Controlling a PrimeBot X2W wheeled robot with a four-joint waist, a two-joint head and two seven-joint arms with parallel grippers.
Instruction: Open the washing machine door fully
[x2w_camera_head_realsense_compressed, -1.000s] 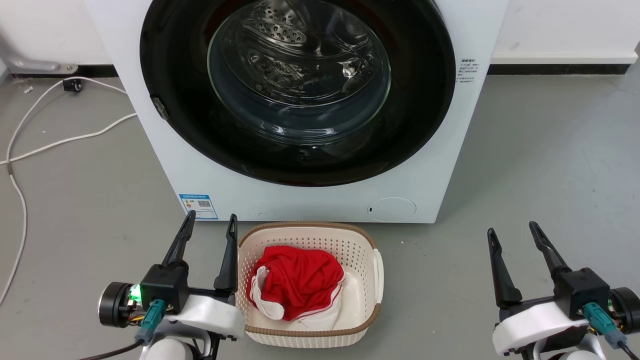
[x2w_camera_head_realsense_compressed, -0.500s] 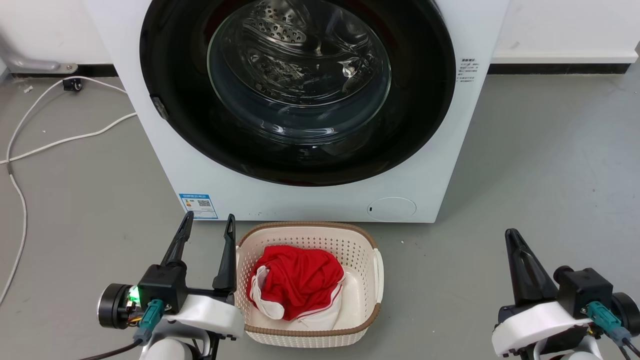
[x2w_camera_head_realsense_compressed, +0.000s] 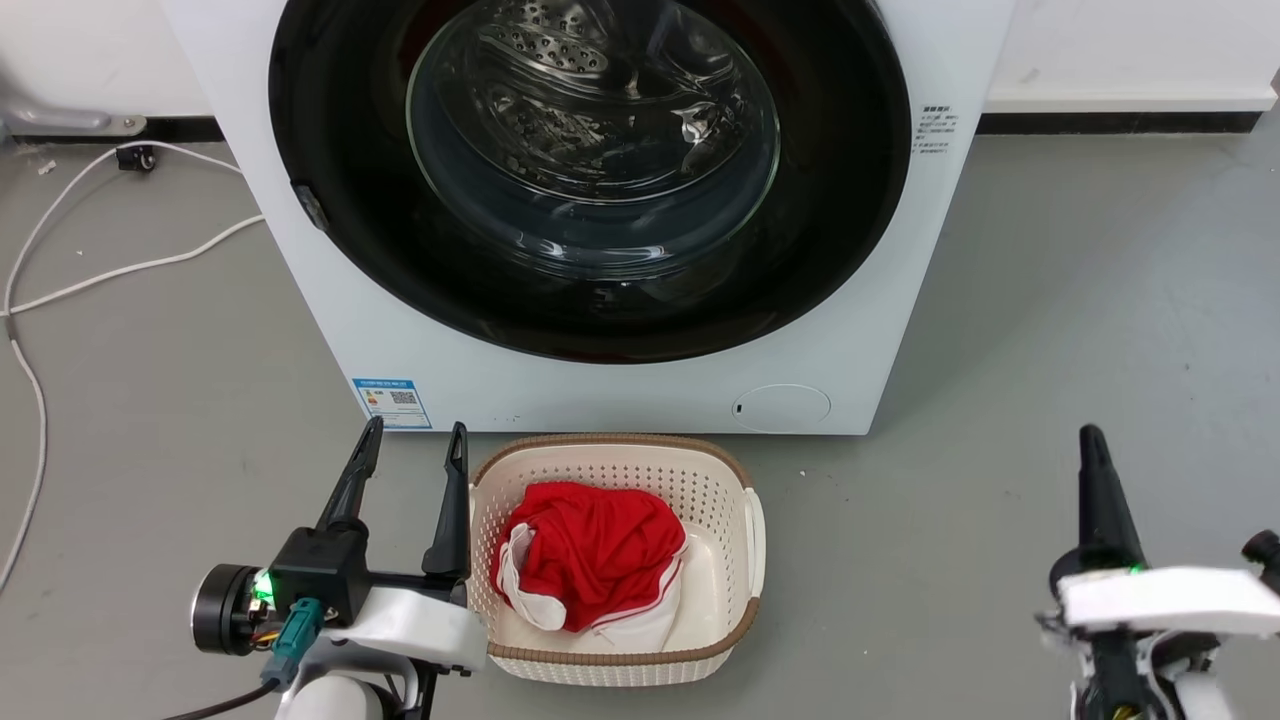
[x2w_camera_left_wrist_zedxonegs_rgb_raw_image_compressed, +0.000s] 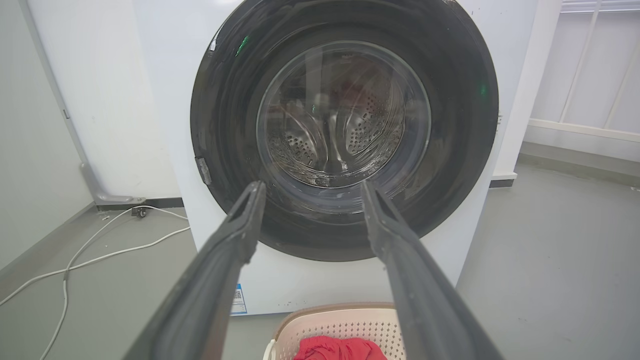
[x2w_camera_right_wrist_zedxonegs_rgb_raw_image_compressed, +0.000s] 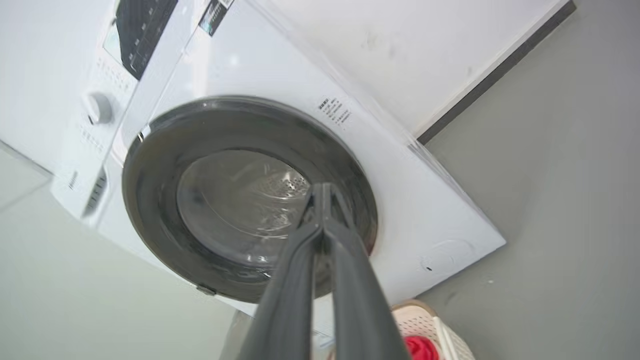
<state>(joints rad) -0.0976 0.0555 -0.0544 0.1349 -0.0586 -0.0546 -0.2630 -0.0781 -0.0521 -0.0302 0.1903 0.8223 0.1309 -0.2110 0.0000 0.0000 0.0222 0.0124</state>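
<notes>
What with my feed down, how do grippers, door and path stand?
Left gripper open, empty. Right gripper shut, empty. Washing machine door closed, untouched. Laundry basket with red garment on floor before washing machine.

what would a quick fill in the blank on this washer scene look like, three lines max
1. The washing machine door has not yet been ____.
2. The basket on the floor in front of the washing machine holds a ____ garment with white trim.
3. The left tool is open, while the right tool is ____.

Missing words: opened; red; shut.
</notes>
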